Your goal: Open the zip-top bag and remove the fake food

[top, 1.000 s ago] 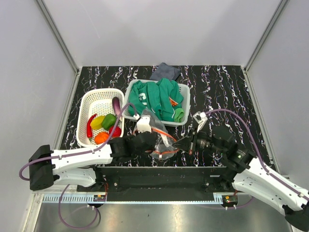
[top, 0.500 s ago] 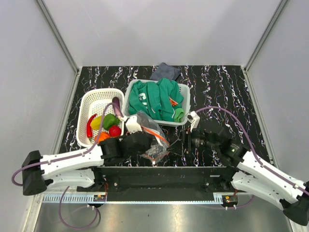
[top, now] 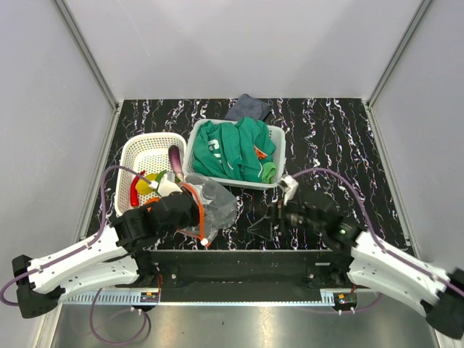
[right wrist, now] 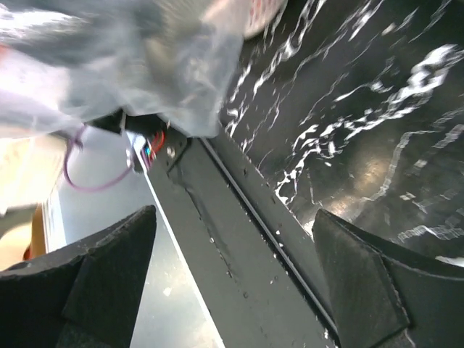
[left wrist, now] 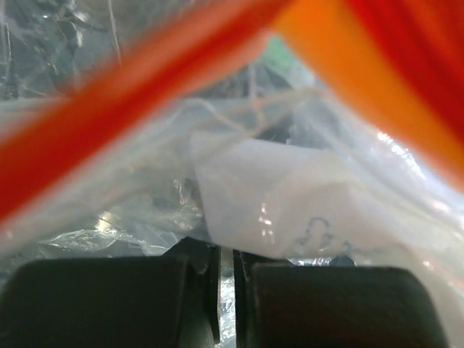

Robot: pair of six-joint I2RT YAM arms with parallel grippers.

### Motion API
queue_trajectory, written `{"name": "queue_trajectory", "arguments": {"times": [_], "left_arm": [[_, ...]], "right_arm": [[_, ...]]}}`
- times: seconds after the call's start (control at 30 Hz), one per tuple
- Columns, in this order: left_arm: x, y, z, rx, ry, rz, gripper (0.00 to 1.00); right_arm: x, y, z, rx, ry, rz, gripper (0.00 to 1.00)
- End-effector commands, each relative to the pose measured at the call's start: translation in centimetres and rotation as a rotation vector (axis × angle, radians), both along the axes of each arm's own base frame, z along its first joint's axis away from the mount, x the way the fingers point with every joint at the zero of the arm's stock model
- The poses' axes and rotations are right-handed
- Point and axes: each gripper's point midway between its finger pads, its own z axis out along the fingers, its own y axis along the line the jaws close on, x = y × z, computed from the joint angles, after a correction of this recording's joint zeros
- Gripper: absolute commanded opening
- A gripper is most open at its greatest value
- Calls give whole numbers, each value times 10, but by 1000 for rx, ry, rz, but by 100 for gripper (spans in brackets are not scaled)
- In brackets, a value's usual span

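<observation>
Zip-top bag (top: 216, 204) pinched in my left gripper (top: 190, 210), just beside the white basket (top: 152, 136).
Danger: the thin film could slip from this single pinch and the bag drop onto the table (top: 326, 138). Its zip strip runs near-to-far, the mouth facing left toward the basket. My right gripper (top: 270, 221) is spread, empty, apart.
</observation>
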Motion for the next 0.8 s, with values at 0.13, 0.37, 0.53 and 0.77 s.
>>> {"name": "queue_trajectory", "arguments": {"times": [0.13, 0.37, 0.53, 0.77], "left_arm": [[-8, -2, 12, -112, 67, 29, 0], [-9, -2, 7, -92, 73, 18, 0], [-11, -3, 1, -86, 88, 12, 0], [-7, -4, 10, -92, 62, 13, 0]], "right_arm": [[11, 68, 15, 147, -87, 249, 89], [25, 84, 27, 200, -145, 256, 72], [26, 86, 38, 215, -177, 267, 50], [13, 94, 36, 271, -131, 364, 53]]}}
